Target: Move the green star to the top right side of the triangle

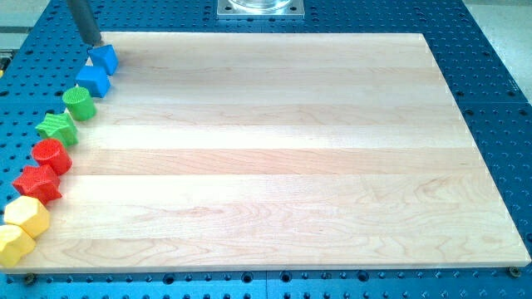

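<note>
Clearly, eight blocks line the wooden board's (274, 149) left edge, my tip (97, 45) at upper left.
Bare rod holding nothing; tip is just behind the blue triangle (105, 57). Green star (57, 128) sits mid-row, between green cylinder (80, 102) and red cylinder (51, 155). Lowest yellow block's (14, 245) shape is unclear.

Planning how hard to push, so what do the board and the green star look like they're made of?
Board: pale wood, smooth and satiny, with visible grain and joined planks. Green star: probably moulded plastic or painted wood, uniform matte colour; the look leaves it open.
</note>
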### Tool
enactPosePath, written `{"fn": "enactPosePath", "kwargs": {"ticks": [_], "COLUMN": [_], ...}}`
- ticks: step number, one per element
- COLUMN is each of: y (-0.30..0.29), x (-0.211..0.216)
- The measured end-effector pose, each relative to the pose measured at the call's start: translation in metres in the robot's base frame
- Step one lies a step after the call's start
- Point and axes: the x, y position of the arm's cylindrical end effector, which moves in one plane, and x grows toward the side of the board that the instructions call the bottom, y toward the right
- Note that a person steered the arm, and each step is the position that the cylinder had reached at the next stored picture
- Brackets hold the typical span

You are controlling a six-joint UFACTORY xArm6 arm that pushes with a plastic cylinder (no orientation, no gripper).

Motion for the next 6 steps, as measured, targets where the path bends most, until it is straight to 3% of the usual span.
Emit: {"fn": "enactPosePath", "kwargs": {"ticks": [1, 3, 6], "y": [0.0, 0.001, 0.006], "x": [0.005, 0.058, 0.166]}}
